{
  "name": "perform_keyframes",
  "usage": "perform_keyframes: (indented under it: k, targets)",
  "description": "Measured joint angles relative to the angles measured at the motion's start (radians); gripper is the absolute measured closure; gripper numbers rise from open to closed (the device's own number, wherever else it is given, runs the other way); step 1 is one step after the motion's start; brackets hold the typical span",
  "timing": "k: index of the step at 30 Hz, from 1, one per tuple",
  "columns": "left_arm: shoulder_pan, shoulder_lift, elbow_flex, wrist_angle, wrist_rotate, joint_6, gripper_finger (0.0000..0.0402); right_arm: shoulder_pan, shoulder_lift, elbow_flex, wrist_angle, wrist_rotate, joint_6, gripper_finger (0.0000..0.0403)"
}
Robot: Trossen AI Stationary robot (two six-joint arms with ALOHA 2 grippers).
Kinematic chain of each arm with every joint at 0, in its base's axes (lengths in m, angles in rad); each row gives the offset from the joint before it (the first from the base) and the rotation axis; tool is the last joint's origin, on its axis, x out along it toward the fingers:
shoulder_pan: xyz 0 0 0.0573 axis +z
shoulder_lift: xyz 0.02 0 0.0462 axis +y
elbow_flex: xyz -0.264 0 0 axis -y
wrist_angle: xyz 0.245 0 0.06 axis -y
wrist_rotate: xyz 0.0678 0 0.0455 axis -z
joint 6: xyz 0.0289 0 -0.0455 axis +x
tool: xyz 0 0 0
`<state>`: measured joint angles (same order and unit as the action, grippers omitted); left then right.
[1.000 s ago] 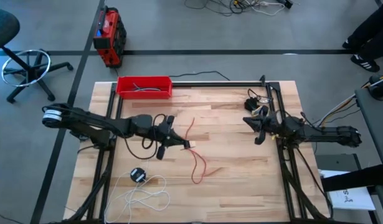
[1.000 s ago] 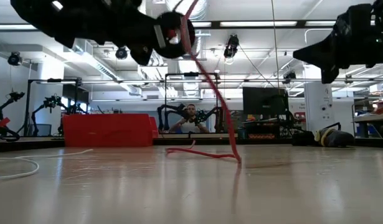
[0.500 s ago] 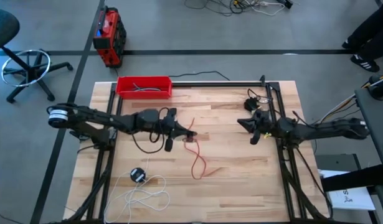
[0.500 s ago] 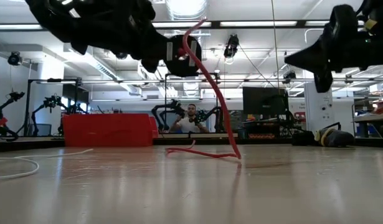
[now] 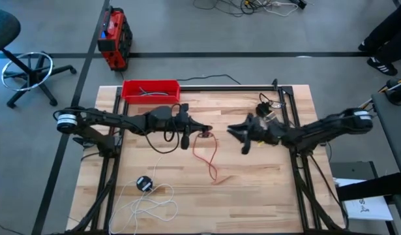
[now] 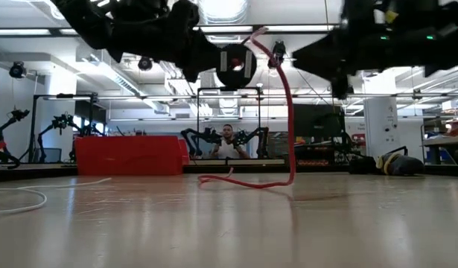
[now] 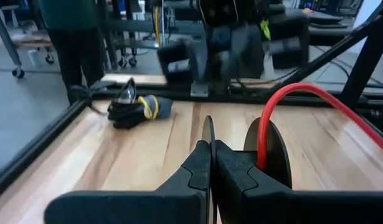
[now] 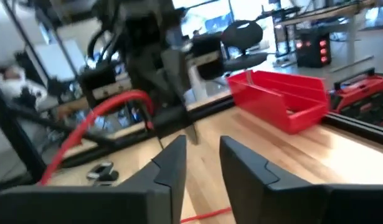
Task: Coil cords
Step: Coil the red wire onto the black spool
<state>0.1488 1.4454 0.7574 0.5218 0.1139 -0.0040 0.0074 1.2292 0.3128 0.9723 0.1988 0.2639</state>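
L gripper point(image 5: 201, 131) clamps red cord point(image 5: 213, 156) aloft, R gripper point(image 5: 234, 133) open nearby; both cords incl. white point(image 5: 151, 205) uncoiled.

Both arms are dark, near-black, built from slender tubular links with bulkier joint housings. The left arm point(image 5: 115, 123) carries a white ring at its base end and a loose black cable loop near the wrist. The right arm point(image 5: 317, 130) shows a similar pale base cap. Each end effector has two flat, dark, matte fingers point(image 8: 172, 165).
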Motion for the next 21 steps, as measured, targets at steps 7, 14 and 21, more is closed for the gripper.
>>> perform_keyframes:
  k: [7,14,21]
  targets:
    - [-0.050,-0.114,0.108,-0.218,0.035,0.026,0.0401,0.048,0.127,0.175,-0.027,-0.147,-0.077,0.0286]
    - [-0.065,-0.152,0.122,-0.232,-0.006,0.081,0.0401,0.063,0.128,0.255,-0.260,-0.147,-0.108,0.0300]
    - [-0.065,-0.128,0.074,-0.231,-0.105,0.043,0.0401,0.065,0.114,0.306,-0.434,-0.147,-0.108,0.0320]
